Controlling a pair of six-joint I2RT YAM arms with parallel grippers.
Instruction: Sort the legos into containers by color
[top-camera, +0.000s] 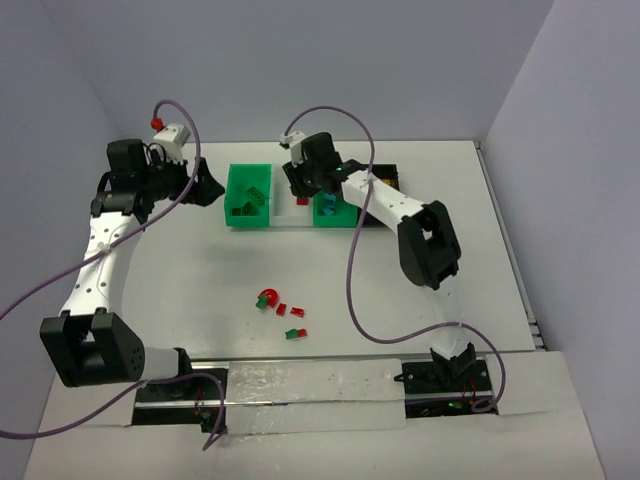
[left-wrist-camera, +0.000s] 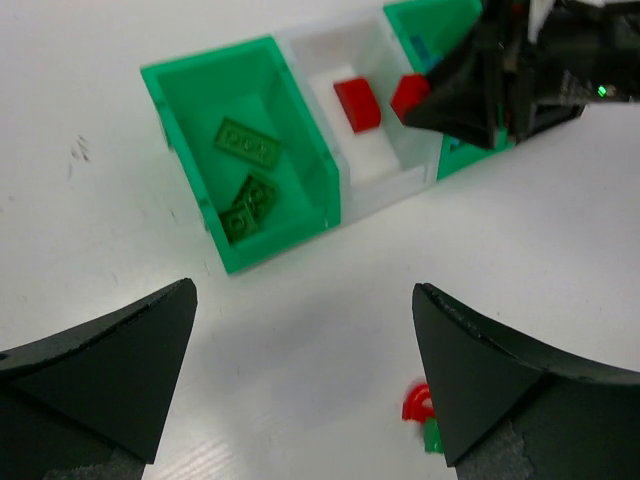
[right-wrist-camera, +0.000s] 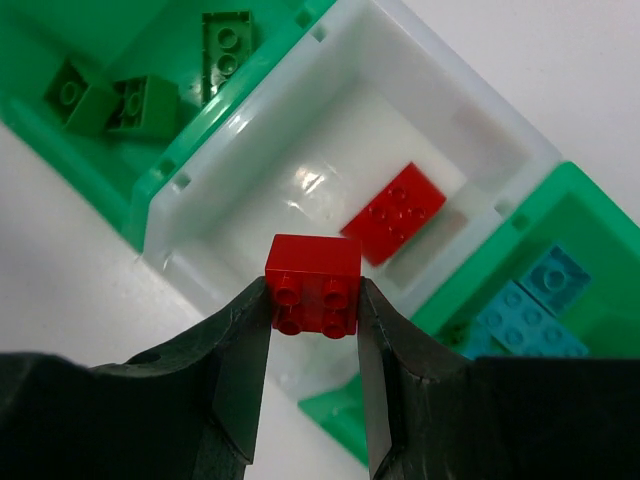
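Bins (top-camera: 232, 195) part filled | right gripper (right-wrist-camera: 315, 295) held red brick (right-wrist-camera: 313, 272) over white bin (right-wrist-camera: 300, 170) | left gripper (left-wrist-camera: 305, 295) stood open | loose bricks (top-camera: 268, 298) lay near table (top-camera: 180, 290) middle

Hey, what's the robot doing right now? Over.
Left gripper open, empty. Right gripper shut on red brick over white bin. More bricks loose on table. Nothing blocking.

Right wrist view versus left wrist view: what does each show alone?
Only right wrist: the right gripper clamped on the sides of the held red brick, and cyan bricks clearly. Only left wrist: the open left gripper and loose pieces on the table. Both: the green bin with green bricks, the white bin with a lying red brick, the held red brick.
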